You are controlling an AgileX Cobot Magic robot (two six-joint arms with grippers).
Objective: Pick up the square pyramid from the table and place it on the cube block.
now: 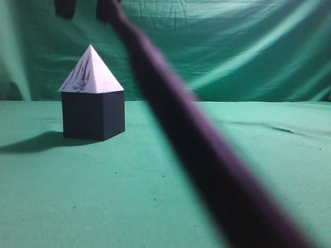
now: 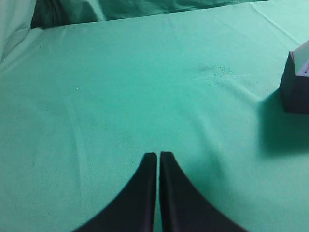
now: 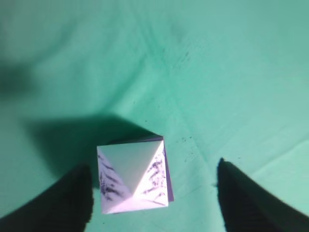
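Note:
The pale square pyramid (image 1: pixel 91 73) with dark streaks sits upright on the dark cube block (image 1: pixel 93 114) on the green table (image 1: pixel 155 196), left of centre. In the right wrist view I look straight down on the pyramid (image 3: pixel 133 176); a thin edge of the cube shows beside it. My right gripper (image 3: pixel 153 203) is open, its fingers spread wide either side of the pyramid and apart from it. In the exterior view its fingertips (image 1: pixel 85 8) show above the pyramid. My left gripper (image 2: pixel 158 155) is shut and empty over bare cloth, with the cube (image 2: pixel 295 87) at the far right edge.
The right arm (image 1: pixel 196 139) crosses the exterior view diagonally, blurred and close to the camera. Wrinkled green cloth hangs as a backdrop (image 1: pixel 232 46). Dark specks (image 2: pixel 217 71) mark the cloth.

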